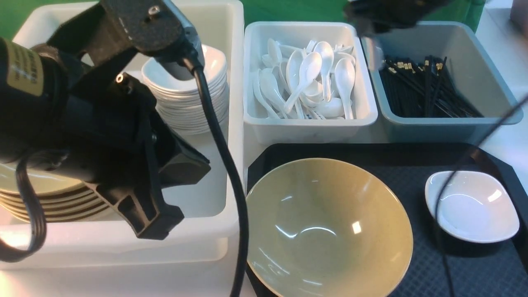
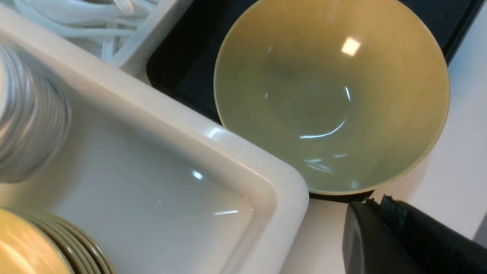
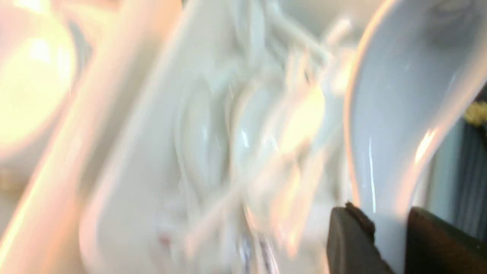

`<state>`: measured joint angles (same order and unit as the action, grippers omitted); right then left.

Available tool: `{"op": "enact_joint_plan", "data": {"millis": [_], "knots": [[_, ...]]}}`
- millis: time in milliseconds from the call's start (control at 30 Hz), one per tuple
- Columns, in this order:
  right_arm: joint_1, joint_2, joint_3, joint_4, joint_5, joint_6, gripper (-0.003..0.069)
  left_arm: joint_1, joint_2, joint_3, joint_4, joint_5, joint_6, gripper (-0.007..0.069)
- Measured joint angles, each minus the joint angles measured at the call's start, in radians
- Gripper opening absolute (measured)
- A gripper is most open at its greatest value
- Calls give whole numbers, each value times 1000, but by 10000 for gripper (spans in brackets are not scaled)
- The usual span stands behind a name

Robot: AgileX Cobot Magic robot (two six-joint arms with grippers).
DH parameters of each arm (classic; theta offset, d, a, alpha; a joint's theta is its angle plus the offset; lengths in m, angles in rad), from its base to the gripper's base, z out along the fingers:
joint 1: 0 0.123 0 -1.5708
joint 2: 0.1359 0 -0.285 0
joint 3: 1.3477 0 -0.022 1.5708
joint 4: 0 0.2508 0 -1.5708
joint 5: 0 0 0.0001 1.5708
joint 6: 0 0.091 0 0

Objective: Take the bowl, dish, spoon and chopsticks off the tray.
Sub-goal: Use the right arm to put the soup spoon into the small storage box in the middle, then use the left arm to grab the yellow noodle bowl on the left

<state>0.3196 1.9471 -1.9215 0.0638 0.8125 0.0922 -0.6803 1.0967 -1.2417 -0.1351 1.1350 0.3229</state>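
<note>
Left hand (image 2: 376,207), jaws together, beside bowl (image 2: 331,95); right hand (image 3: 384,228) tight on spoon (image 3: 399,114), plain only from its wrist view.

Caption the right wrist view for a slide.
Right gripper grips a white spoon, the spoon tub blurred beyond it.

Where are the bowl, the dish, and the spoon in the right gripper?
bowl (image 1: 330,227): front view, centre of its inside.
dish (image 1: 474,206): front view, middle of its shallow hollow.
spoon (image 3: 384,125): right wrist view, middle of its curved white body.
</note>
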Motion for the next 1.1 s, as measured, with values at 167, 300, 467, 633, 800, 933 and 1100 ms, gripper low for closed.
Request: {"op": "enact_joint_plan", "data": {"millis": [167,300,467,633,800,933,1100], "knots": [[0,186,-145,-4,-23,51,220,0,0,0,-11,24,-34,-8],[0,242,-199,-4,35,72,368,0,0,0,-36,34,-57,-8],[0,208,-283,-5,236,-17,538,0,25,0,-34,-5,-105,-8],[0,65,-308,-5,422,-194,563,0,154,-37,1,-44,-145,8],[0,-137,-175,-4,434,-236,552,0,303,-116,19,-53,-139,75],[0,-339,38,-5,440,-255,530,1,426,-197,21,-53,-116,169],[0,-577,333,-5,444,-268,501,-13,593,-306,22,-52,11,332]]}}
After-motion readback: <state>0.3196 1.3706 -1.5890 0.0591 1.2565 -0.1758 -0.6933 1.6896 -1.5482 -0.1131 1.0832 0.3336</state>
